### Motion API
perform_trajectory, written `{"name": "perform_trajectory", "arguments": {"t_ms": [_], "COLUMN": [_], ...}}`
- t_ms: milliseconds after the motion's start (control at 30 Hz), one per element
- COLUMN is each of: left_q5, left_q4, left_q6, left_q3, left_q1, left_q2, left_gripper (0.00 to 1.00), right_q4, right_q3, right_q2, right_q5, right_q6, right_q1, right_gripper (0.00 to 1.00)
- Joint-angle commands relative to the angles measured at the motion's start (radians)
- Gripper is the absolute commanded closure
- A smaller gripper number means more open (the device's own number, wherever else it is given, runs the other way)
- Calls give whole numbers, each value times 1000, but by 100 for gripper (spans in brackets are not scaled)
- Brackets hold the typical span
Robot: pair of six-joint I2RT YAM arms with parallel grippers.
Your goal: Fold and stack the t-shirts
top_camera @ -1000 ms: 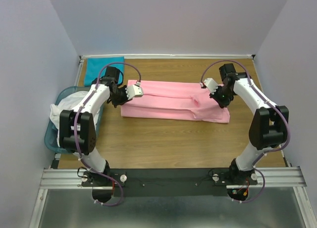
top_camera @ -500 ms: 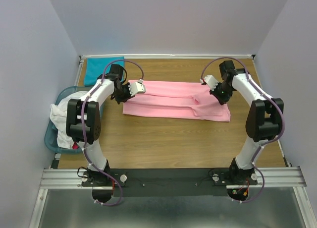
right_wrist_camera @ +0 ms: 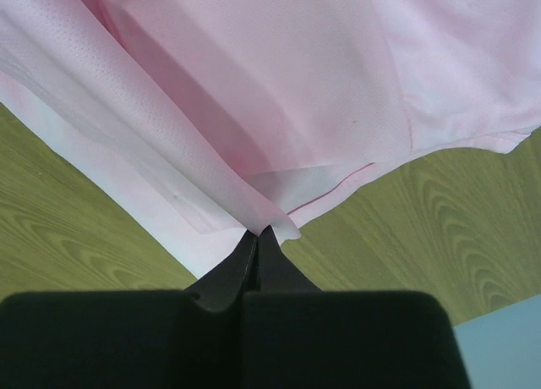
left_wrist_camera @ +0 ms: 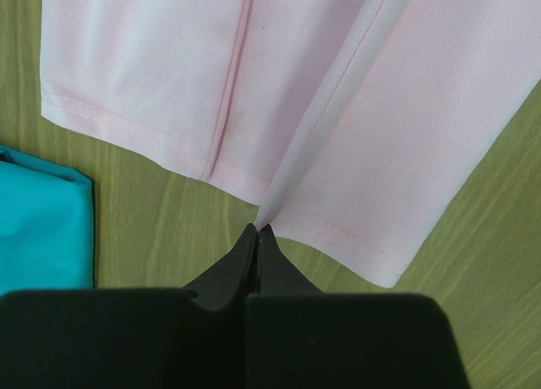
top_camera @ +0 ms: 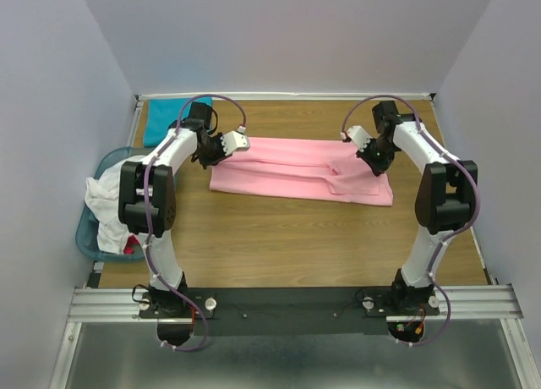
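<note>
One pink t-shirt [top_camera: 296,167], one teal t-shirt [top_camera: 165,120], one blue basket [top_camera: 108,159].

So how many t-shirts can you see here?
3: a pink one spread out mid-table, a teal one folded in the far left corner, and a white heap in the basket, which may hide more.
</note>
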Motion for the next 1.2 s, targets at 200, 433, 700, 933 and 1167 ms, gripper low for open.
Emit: {"name": "perform_trajectory", "arguments": {"t_ms": [200,433,700,933,1167], "left_q5": [-27,-27,-36,45,136], "left_q4": [34,34,51,-17,-45], "left_q6": [-19,-22,-48,-130,-160], "left_q3": [36,72,87,140,-20], "left_q1": [12,16,16,79,122], "left_q2": [66,96,123,74,-75], "left_gripper": [100,100,91,55,49], "right_q4": [5,7,13,-15,-118], "right_q3": [75,93,125,173,54], "right_q2": [66,86,121,68,-20], "right_q5": [-12,-15,-19,-78,-229], "right_q6": [6,14,51,152,238], "right_q1": [-13,-22,-24,-83,-191], "right_gripper": [99,99,88,48,49]}}
